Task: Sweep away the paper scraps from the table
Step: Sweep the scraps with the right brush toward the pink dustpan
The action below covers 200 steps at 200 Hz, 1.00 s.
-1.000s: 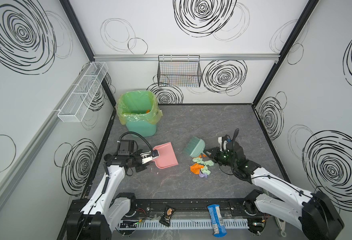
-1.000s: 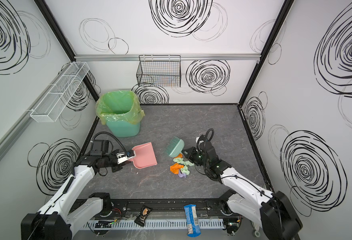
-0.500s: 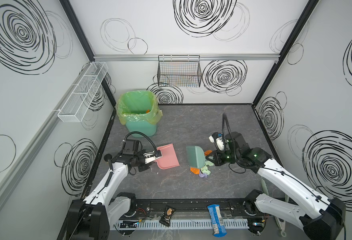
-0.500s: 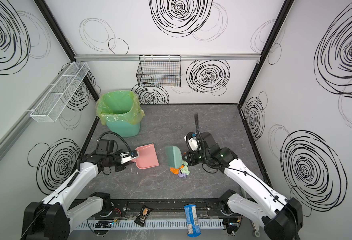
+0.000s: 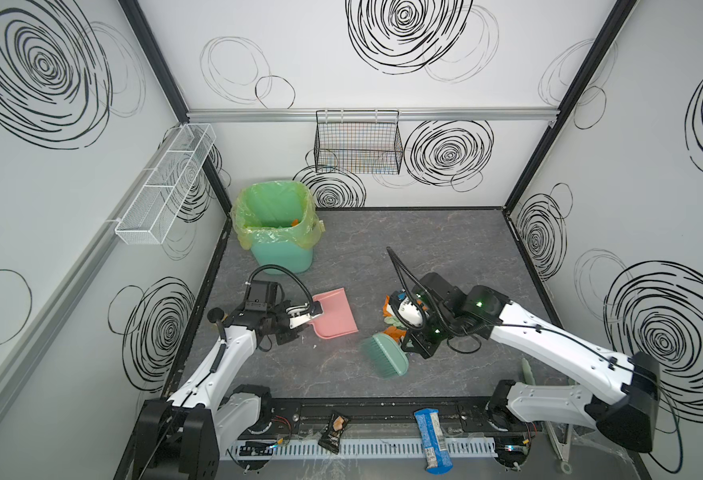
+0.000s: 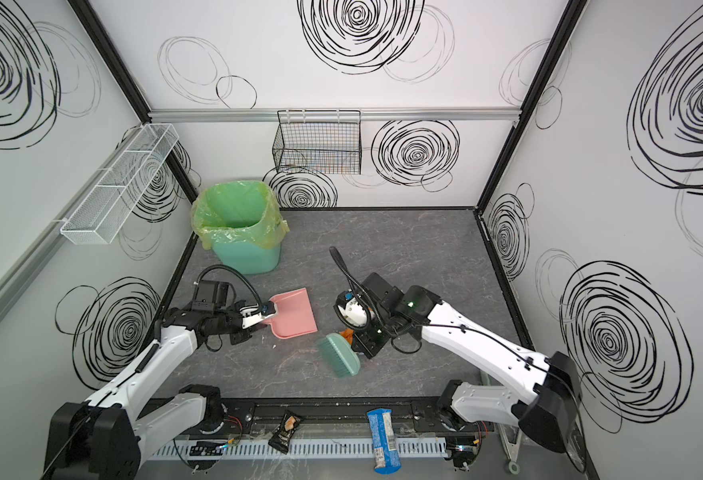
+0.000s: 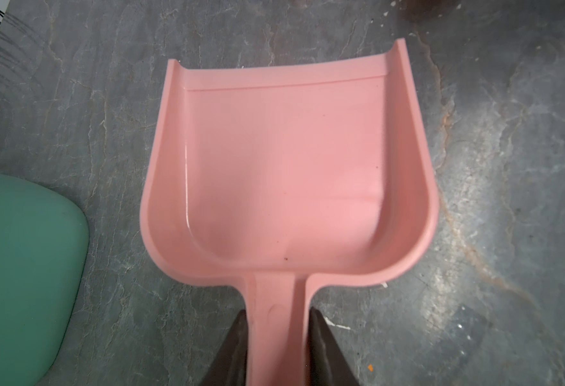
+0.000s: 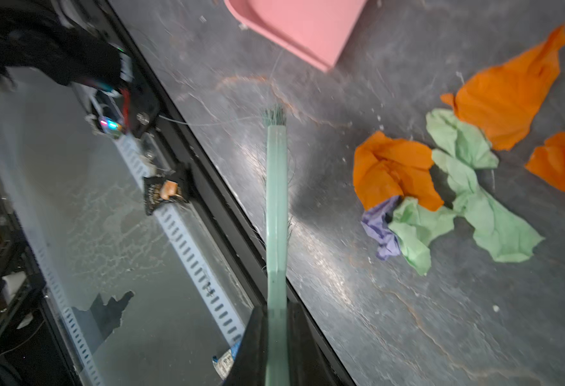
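In a top view the paper scraps [image 5: 392, 332] bunch mid-frame on the tabletop [image 5: 424, 241], brush [image 5: 385, 355] just below, dustpan [image 5: 335, 316] left, mouth facing them to catch. Left wrist view: left fingers [image 7: 234, 347] grip its handle. Right wrist view: right fingers [image 8: 254, 347] clamp the brush; scraps at right.

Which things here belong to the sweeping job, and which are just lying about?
For the job: paper scraps, pink dustpan, green brush, lined bin, table.
Lying about: dark snack packet, blue wrapper, black wire basket, white wire shelf.
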Each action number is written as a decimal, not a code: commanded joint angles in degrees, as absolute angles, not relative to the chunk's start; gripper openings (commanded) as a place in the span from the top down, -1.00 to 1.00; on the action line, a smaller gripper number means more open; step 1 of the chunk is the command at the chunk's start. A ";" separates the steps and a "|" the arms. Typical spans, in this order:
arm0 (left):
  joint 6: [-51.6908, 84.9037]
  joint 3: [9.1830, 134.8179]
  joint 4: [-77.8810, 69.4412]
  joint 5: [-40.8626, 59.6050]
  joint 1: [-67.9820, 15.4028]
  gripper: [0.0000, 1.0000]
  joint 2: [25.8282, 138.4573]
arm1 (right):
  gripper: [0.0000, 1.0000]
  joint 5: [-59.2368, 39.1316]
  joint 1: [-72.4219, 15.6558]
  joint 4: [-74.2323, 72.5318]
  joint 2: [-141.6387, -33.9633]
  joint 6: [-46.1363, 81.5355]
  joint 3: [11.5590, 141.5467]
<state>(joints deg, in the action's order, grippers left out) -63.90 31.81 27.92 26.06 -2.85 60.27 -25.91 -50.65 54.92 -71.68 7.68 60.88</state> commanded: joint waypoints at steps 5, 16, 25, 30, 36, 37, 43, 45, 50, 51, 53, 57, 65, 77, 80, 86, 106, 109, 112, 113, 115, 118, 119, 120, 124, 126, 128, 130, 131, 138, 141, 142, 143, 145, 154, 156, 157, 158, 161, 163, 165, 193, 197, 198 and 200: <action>-64.87 30.61 26.20 28.33 -2.07 1.00 60.22 | 1.00 -20.28 -51.71 59.38 -73.47 7.86 61.90; -64.93 30.18 25.95 28.61 -2.02 1.00 60.14 | 1.00 -17.93 -51.70 59.28 -74.85 8.85 61.70; -64.87 29.83 25.76 28.74 -1.93 1.00 59.95 | 1.00 -15.77 -51.70 59.32 -76.17 9.83 61.78; -64.99 29.74 25.67 28.82 -1.93 1.00 59.81 | 1.00 -14.67 -51.76 59.48 -76.81 10.16 61.94; -65.10 29.58 25.69 28.83 -1.87 1.00 59.77 | 1.00 -13.41 -51.66 59.68 -77.47 10.47 62.40; -65.07 29.56 25.68 28.83 -1.86 1.00 59.77 | 1.00 -13.30 -51.63 59.72 -77.58 10.55 62.49; -65.14 29.51 25.66 28.91 -1.77 1.00 59.61 | 1.00 -12.47 -51.57 59.97 -78.13 10.64 63.08; -65.20 29.48 25.66 28.91 -1.76 1.00 59.60 | 1.00 -12.15 -51.56 60.06 -78.33 10.75 63.28; -65.33 29.46 25.66 28.93 -1.67 1.00 59.59 | 1.00 -11.37 -51.55 60.25 -78.75 11.19 63.80; -65.36 29.45 25.66 28.92 -1.63 1.00 59.55 | 1.00 -11.18 -51.53 60.27 -78.84 11.26 63.89; -65.45 29.45 25.66 28.92 -1.59 1.00 59.51 | 1.00 -10.84 -51.55 60.35 -79.01 11.41 64.07; -65.57 29.44 25.66 28.99 -1.51 1.00 59.50 | 1.00 -10.04 -51.53 60.53 -79.30 11.86 64.42; -65.70 29.44 25.67 29.00 -1.29 1.00 59.51 | 1.00 -8.58 -51.34 60.93 -79.89 12.62 65.04; -65.93 29.51 25.66 29.19 -0.98 1.00 59.79 | 1.00 -6.82 -51.03 61.25 -80.65 13.49 65.71; -66.06 29.48 25.71 29.22 -0.89 1.00 59.77 | 1.00 -6.42 -50.98 61.26 -80.80 13.62 65.87; -66.16 29.53 25.69 29.28 -0.72 1.00 59.94 | 1.00 -5.56 -51.06 61.42 -81.17 14.01 66.21; -66.41 29.60 25.61 29.61 -0.29 1.00 60.45 | 1.00 -2.91 -51.14 61.93 -82.37 15.08 67.52; -66.39 29.59 25.58 29.62 -0.28 1.00 60.53 | 1.00 -2.48 -51.18 62.02 -82.58 15.25 67.69; -66.39 29.61 25.54 29.67 -0.26 1.00 60.60 | 1.00 -2.16 -51.21 62.12 -82.73 15.41 67.88; -66.38 29.57 25.56 29.65 -0.26 1.00 60.62 | 1.00 -2.04 -51.18 62.18 -82.85 15.44 67.95; -66.41 29.54 25.51 29.67 -0.26 1.00 60.70 | 1.00 -1.85 -51.16 62.28 -82.98 15.48 68.03; -66.34 29.60 25.48 29.69 -0.27 1.00 60.79 | 1.00 -1.76 -51.15 62.45 -83.21 15.60 68.25; -66.39 29.57 25.44 29.70 -0.27 1.00 60.81 | 1.00 -1.67 -51.20 62.47 -83.27 15.67 68.31; -66.38 29.57 25.42 29.75 -0.31 1.00 60.86 | 1.00 -1.63 -51.17 62.52 -83.34 15.66 68.39; -66.41 29.56 25.38 29.78 -0.31 1.00 60.96 | 1.00 -1.45 -51.20 62.64 -83.69 15.77 68.59; -66.42 29.60 25.37 29.84 -0.23 1.00 61.01 | 1.00 -1.39 -51.23 62.66 -83.74 15.76 68.74; -66.42 29.59 25.33 29.81 -0.26 1.00 61.07 | 1.00 -1.23 -51.24 62.66 -83.84 15.76 68.84; -66.37 29.57 25.32 29.89 -0.26 1.00 61.17 | 1.00 -1.19 -51.28 62.75 -83.96 15.87 69.00; -66.41 29.55 25.31 29.93 -0.26 1.00 61.21 | 1.00 -1.12 -51.26 62.75 -83.99 15.89 69.04; -66.37 29.60 25.23 30.00 -0.30 1.00 61.27 | 1.00 -0.73 -51.25 62.84 -84.40 16.02 69.52; -66.29 29.59 25.15 30.00 -0.27 1.00 61.34 | 1.00 -0.65 -51.31 62.89 -84.50 16.14 69.75; -66.32 29.61 25.14 29.98 -0.27 1.00 61.34 | 1.00 -0.59 -51.27 62.86 -84.52 16.16 69.86; -66.30 29.61 25.14 30.02 -0.26 1.00 61.39 | 1.00 -0.60 -51.26 62.85 -84.54 16.16 69.95; -66.30 29.62 25.14 30.07 -0.31 1.00 61.45 | 1.00 -0.48 -51.31 62.84 -84.64 16.13 70.13; -66.24 29.67 24.99 30.08 -0.26 1.00 61.53 | 1.00 -0.02 -51.34 62.69 -84.74 16.26 71.01; -66.26 29.70 25.03 30.06 -0.26 1.00 61.57 | 1.00 0.06 -51.37 62.67 -84.80 16.30 71.26; -66.22 29.70 25.04 30.06 -0.26 1.00 61.59 | 1.00 0.12 -51.35 62.62 -84.72 16.37 71.36; -66.25 29.70 25.05 30.06 -0.26 1.00 61.60 | 1.00 0.15 -51.34 62.65 -84.72 16.36 71.45; -66.19 29.73 25.03 30.06 -0.31 1.00 61.61 | 1.00 0.33 -51.34 62.54 -84.62 16.41 71.79; -66.25 29.76 25.04 30.06 -0.30 1.00 61.61 | 1.00 0.41 -51.33 62.44 -84.61 16.43 72.02; -66.26 29.72 25.05 30.06 -0.27 1.00 61.68 | 1.00 0.50 -51.37 62.37 -84.50 16.46 72.34; -66.30 30.23 25.27 30.07 -0.44 1.00 61.88 | 1.00 -2.23 -52.59 58.70 -82.16 12.15 75.09; -66.35 30.36 25.35 29.99 -0.59 1.00 61.95 | 1.00 -2.21 -53.14 58.28 -81.72 10.91 75.37; -66.35 30.39 25.38 30.03 -0.60 1.00 61.96 | 1.00 -2.20 -53.29 58.23 -81.64 10.59 75.43; -66.40 30.45 25.39 29.98 -0.66 1.00 62.03 | 1.00 -2.31 -53.44 58.15 -81.52 10.19 75.50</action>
